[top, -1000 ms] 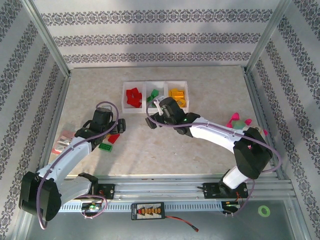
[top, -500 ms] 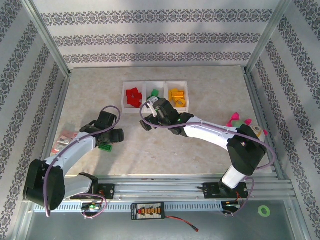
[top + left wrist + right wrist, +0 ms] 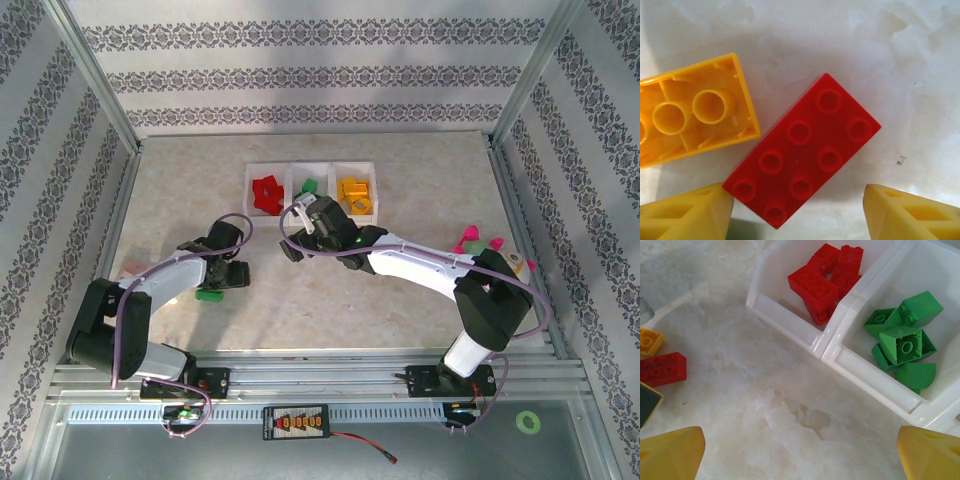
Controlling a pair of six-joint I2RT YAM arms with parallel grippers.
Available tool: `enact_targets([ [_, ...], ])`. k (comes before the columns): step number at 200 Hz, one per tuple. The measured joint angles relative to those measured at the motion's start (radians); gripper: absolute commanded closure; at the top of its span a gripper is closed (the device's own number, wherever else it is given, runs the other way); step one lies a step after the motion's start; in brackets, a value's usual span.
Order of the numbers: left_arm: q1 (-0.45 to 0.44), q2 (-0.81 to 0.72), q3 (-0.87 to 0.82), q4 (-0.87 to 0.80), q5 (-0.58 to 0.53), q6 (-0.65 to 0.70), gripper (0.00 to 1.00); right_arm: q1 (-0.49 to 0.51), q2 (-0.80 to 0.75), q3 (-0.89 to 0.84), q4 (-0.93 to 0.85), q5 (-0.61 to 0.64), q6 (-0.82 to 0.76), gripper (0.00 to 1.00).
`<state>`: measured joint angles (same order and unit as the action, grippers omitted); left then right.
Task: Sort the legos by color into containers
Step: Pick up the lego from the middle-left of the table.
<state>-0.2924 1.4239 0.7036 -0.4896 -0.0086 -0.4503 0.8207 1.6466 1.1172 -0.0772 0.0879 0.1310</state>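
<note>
Jaws of the left gripper stand wide apart and empty, straddling a red two-by-four brick lying studs up on the table well in front of the row of bins, an upturned yellow brick just beside it; the right gripper, wider open and empty, hovers just before those bins. The red brick sits skewed between the fingers, so squaring the wrist to its long sides before closing, clear of the yellow one, seems wise. Within the row, red bricks fill the left end, green bricks the middle.
</note>
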Motion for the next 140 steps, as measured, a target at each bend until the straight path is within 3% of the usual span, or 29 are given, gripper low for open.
enact_targets([
  [70, 0.0, 0.056, 0.024, 0.011, 0.0, 0.004, 0.24, 0.0, -0.001, -0.002, 0.002, 0.001, 0.001, 0.02],
  [140, 0.0, 0.148, 0.122, -0.042, -0.031, 0.035, 0.06, -0.001, -0.016, -0.034, 0.008, 0.001, 0.02, 0.02],
])
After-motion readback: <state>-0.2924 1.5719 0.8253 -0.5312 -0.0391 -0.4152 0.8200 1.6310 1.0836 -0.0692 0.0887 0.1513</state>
